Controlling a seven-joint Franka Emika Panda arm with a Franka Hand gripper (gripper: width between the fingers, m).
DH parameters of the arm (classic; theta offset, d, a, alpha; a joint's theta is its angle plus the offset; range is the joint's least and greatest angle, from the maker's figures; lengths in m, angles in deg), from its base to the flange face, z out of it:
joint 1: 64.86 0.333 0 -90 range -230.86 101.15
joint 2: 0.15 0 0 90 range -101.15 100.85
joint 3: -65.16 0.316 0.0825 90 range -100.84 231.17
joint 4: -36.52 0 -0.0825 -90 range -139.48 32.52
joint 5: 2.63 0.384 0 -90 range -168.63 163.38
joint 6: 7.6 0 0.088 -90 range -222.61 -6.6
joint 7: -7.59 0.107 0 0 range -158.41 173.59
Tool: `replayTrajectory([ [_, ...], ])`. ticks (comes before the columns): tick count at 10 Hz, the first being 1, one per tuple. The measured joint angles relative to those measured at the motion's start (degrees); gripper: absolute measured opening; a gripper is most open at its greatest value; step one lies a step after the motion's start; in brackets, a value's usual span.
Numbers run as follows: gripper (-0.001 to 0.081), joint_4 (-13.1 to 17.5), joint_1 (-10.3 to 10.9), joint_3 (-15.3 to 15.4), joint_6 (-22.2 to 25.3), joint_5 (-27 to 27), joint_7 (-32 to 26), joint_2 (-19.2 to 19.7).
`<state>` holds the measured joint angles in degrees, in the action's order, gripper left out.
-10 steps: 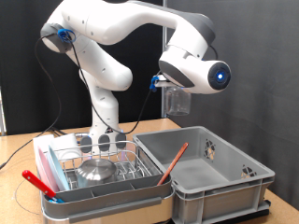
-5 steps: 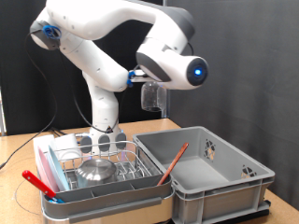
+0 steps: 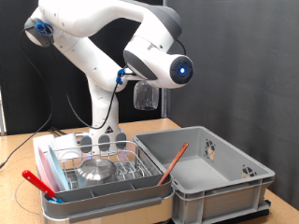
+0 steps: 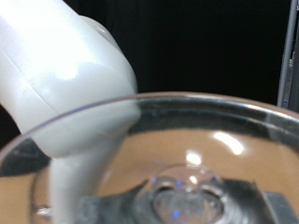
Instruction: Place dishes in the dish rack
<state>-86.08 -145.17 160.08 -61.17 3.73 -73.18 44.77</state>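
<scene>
- Exterior view is showing the arm raised high above the counter, with the claw hanging up near the picture's middle, well above everything else.
- A clear glass piece is sitting at the claw, looking like a wine glass held upside down; the claw seems to be pinching it, though the fingers themselves are hard to make out against the dark background.
- Wrist view is filling with the round foot and stem of that glass piece, right against the camera, which is supporting the judgement that it is being carried.
- The dish rack is standing on the counter towards the exterior view's bottom left, its wire prongs rising from a grey base.
- A small steel bowl is lying upside down inside the rack, and a white item is standing at its far side.
- A light-blue plate is leaning upright along the rack's left edge, with a red utensil lying beside it.
- The grey bin is sitting just beside the rack on the exterior view's right, holding nothing.
- The carried glass is probably light, stiff, slippery and breakable, so a gentle pinch across its stem is suiting it best.
</scene>
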Motion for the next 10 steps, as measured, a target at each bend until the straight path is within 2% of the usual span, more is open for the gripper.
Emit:
replayTrajectory([
  [2,0.0107,-0.1,-1.7,0.2,0.6,-0.8,0.0,0.0],
  [6,0.0107,0.6,-6.8,0.9,5.8,-2.9,-1.6,0.4],
  [10,0.0107,0.8,-11.5,2.0,8.3,-6.1,-3.4,0.5],
])
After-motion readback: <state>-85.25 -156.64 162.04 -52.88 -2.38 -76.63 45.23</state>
